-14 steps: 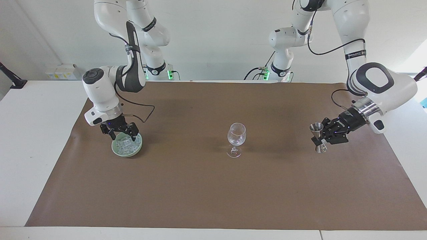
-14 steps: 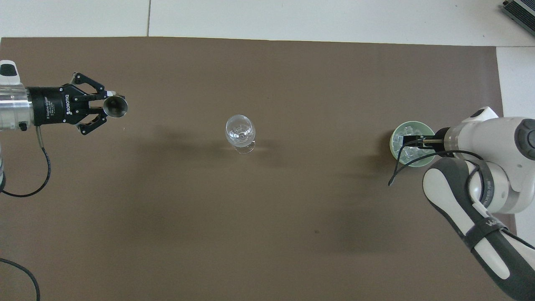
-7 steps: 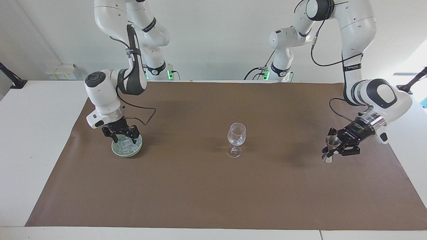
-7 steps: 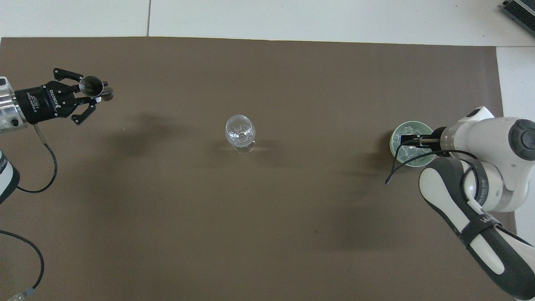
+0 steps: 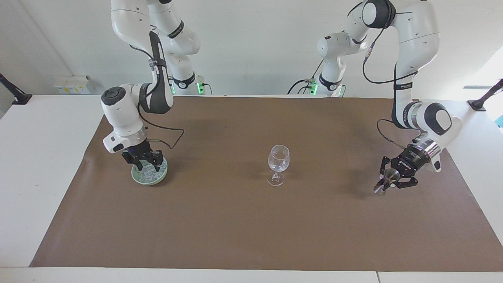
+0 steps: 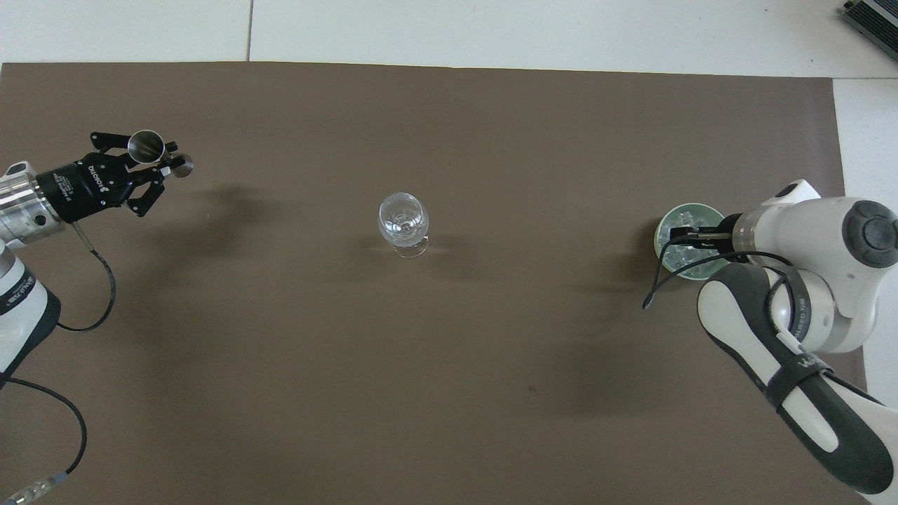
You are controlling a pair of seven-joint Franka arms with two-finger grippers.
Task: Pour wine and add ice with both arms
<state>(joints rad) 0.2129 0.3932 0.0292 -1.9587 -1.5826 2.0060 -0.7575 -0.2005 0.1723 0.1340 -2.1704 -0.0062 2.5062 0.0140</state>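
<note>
two white arms work at a table covered by a brown mat (image 5: pixel 251 220) — one at each end. the wine glass (image 5: pixel 278 164) stands upright and empty-looking at the middle of the mat, well apart from both grippers

the right gripper (image 5: pixel 144 160) points down into a pale green bowl (image 5: pixel 149 177) at the right arm's end of the table; in the overhead view the bowl (image 6: pixel 684 242) sits at about three o'clock from the glass (image 6: pixel 403 223). the ice (image 5: pixel 147 173) lies heaped in that bowl as small clear cubes, and the fingertips are down among them. whether those jaws are spread or pinching a cube i cannot tell

the left gripper (image 5: pixel 390 181) is held well above the mat at the left arm's end, at about nine o'clock from the glass in the overhead view. its jaws are closed on the waist of a steel jigger (image 5: pixel 386 181), which is tilted — its wider cup up, its small end down but still well above the mat. from overhead the jigger (image 6: pixel 156 150) shows its open mouth, with the left gripper (image 6: pixel 146 168) beside it
</note>
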